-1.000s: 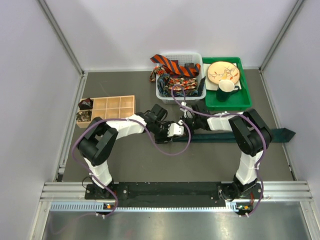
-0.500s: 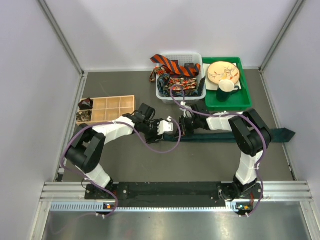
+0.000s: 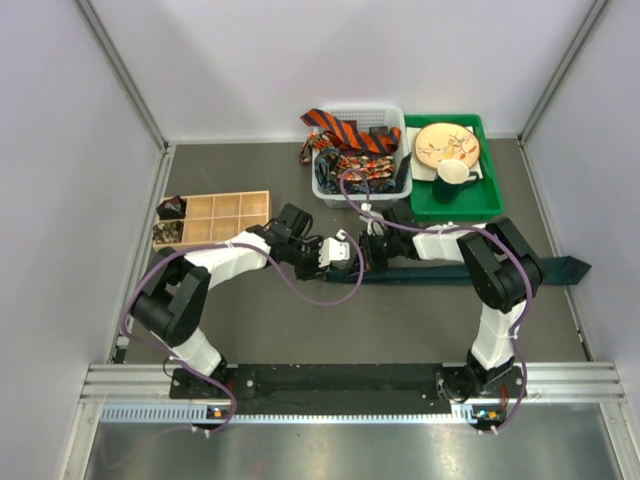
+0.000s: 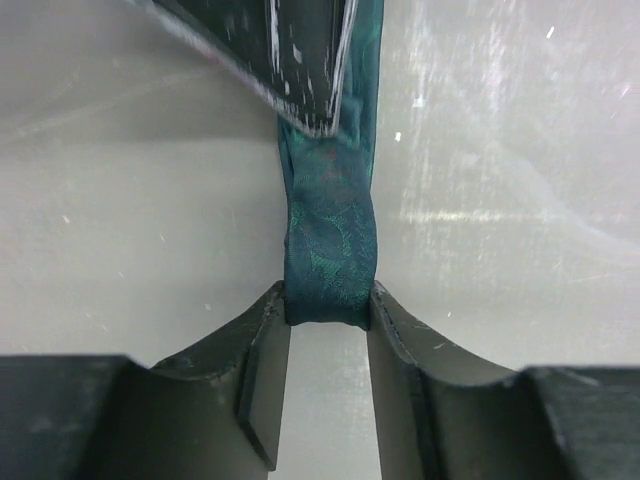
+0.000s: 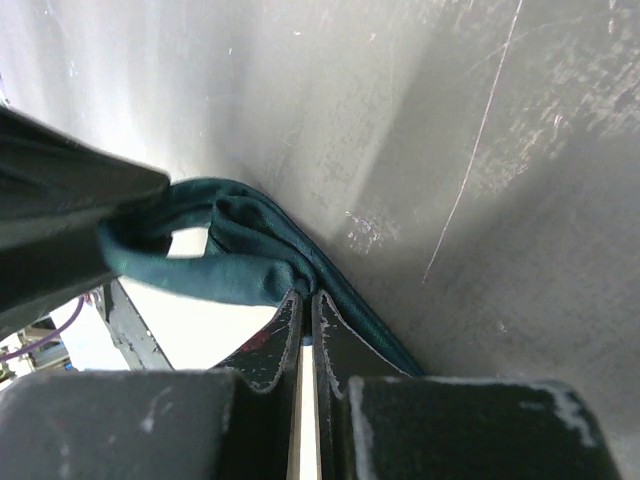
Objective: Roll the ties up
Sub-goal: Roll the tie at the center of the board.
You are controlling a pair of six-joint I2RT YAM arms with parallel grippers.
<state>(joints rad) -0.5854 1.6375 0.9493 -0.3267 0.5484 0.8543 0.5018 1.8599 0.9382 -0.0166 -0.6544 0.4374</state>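
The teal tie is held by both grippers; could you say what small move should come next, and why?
Probably the left gripper should roll its end of the teal tie one small turn toward the right gripper: only a small loop exists, and most lies flat on the table.

The teal tie point(image 4: 330, 230) pinched between the jaws of the left gripper point(image 4: 327, 305) is woven cloth with a faint tone-on-tone figure and a soft silky sheen. Those jaws look like black matt plastic, scuffed and flecked with pale specks. At the tips of the jaws of the right gripper point(image 5: 308, 298) the same cloth folds soft and smooth. Beyond both pairs of jaws the dark grey surface point(image 5: 480, 150) is smooth, dully reflective, and marked with fine scratches and scuffs.
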